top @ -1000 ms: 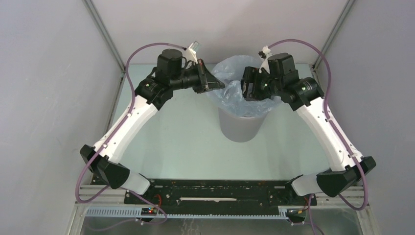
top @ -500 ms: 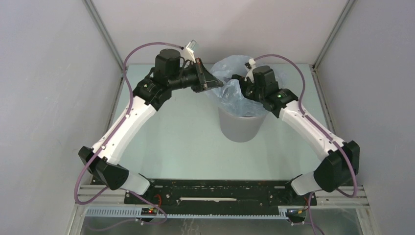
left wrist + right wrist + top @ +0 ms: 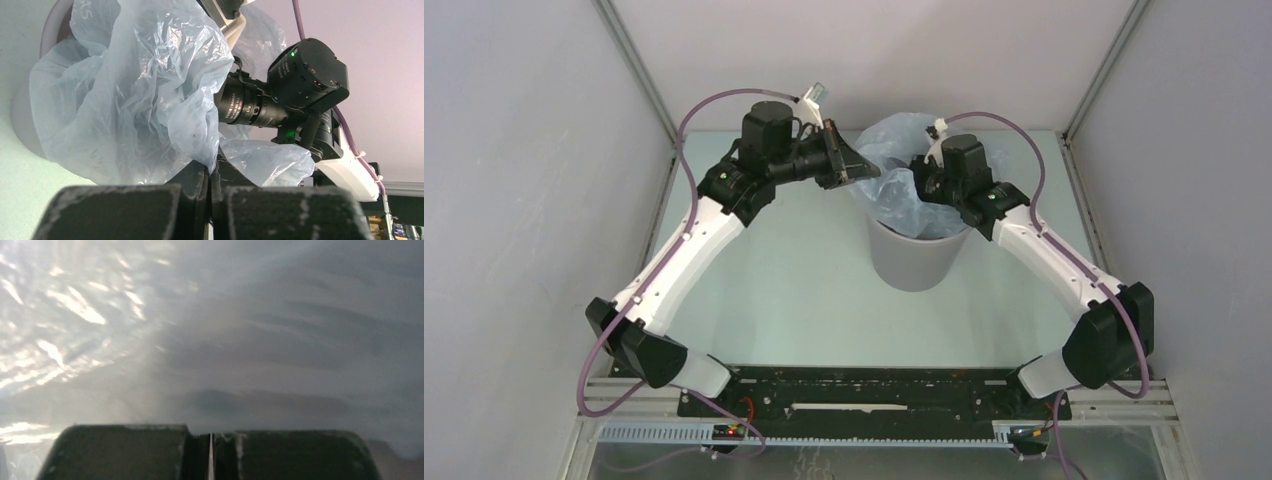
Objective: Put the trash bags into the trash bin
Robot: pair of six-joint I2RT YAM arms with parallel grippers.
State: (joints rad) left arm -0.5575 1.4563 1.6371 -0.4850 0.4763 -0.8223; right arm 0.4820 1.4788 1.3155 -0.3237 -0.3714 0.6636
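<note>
Pale green table (image 3: 804,290), trash bin (image 3: 914,262), left fingers (image 3: 201,196) pinching trash bag (image 3: 130,100) film, right fingers (image 3: 200,456) closed inside bag

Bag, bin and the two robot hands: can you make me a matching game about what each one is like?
Things:
1. bag
2. bin
3. left hand
4. right hand

Descriptions:
A. grey and round
B. shut, poked down into the bin's mouth with bag all around it
C. pale blue and wrinkly
D. shut, pinching a fold of bag by the bin's edge

Pairs: 1-C, 2-A, 3-D, 4-B
</note>
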